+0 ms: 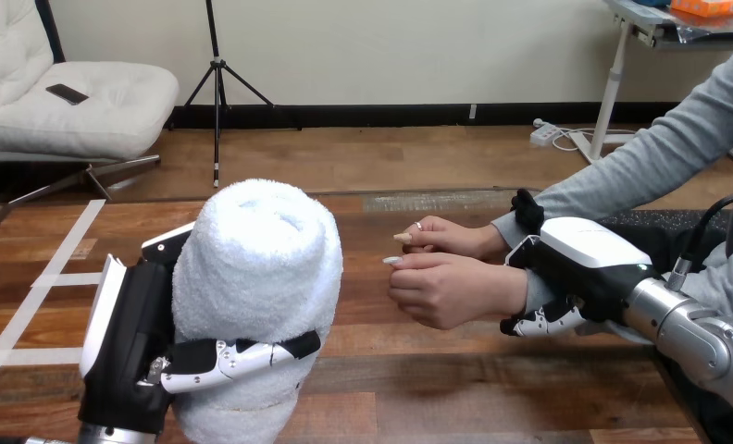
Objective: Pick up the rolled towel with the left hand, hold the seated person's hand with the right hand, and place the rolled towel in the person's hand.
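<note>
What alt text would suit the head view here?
The left robot hand grips an upright white rolled terry towel at the view's lower left. At the right, the right robot hand clasps the person's nearer hand at the wrist, apart from the towel.

Looks soft and nubbly on white rolled terry-cloth towel (256, 268): matt, looped pile. Shows smooth, faintly glossy white plastic shells over matt black plastic on left hand (131, 342) and right hand (590, 264). Gleams like brushed metal along silver right forearm (705, 338). Reads as streaky-grained, low-sheen brown wooden counter (437, 388).
</note>
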### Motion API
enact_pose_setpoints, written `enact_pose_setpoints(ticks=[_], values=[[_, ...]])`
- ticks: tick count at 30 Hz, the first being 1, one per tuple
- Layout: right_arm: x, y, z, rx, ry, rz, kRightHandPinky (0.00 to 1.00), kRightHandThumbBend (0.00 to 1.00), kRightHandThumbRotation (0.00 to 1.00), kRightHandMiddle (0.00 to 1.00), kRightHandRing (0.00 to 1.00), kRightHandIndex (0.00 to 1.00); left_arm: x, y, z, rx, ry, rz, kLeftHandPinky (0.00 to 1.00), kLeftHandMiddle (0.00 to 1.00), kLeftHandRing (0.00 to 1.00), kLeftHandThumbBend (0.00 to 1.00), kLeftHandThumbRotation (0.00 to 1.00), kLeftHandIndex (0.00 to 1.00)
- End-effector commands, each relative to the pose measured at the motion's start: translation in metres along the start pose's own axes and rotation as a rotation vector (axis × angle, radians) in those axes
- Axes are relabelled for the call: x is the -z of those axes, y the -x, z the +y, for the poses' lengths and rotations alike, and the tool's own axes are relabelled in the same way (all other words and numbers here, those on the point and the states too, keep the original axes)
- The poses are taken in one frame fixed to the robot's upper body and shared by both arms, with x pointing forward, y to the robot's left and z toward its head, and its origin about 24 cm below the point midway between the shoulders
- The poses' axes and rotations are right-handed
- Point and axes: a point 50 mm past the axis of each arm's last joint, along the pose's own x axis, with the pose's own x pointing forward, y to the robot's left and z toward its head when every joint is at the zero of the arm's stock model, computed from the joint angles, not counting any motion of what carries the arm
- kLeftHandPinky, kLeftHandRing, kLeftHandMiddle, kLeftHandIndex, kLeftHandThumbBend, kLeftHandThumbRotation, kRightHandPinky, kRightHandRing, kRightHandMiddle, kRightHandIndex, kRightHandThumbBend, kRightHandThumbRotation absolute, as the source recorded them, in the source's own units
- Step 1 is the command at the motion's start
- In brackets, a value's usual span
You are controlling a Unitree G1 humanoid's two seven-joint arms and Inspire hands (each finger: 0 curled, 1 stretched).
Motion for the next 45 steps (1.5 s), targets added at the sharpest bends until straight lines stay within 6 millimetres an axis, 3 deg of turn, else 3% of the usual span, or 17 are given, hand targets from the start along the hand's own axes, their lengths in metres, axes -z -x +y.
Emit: enact_pose_setpoints(ticks=[1,45], values=[[-0.0063,-0.0076,-0.0234,0.083,-0.001,-0.027,0.23,0.52,0.16,0.34,0.28,0.34,-0.0116,-0.0132,0.0047,-0.02,-0.007,-0.094,0.23,0.35,0.29,0.66,0.0,0.37],[-0.0071,-0.0058,-0.028,0.1,-0.049,-0.049,0.19,0.49,0.15,0.29,0.23,0.29,-0.0096,-0.0155,0.0049,-0.025,0.004,-0.089,0.24,0.35,0.29,0.64,0.0,0.37]])
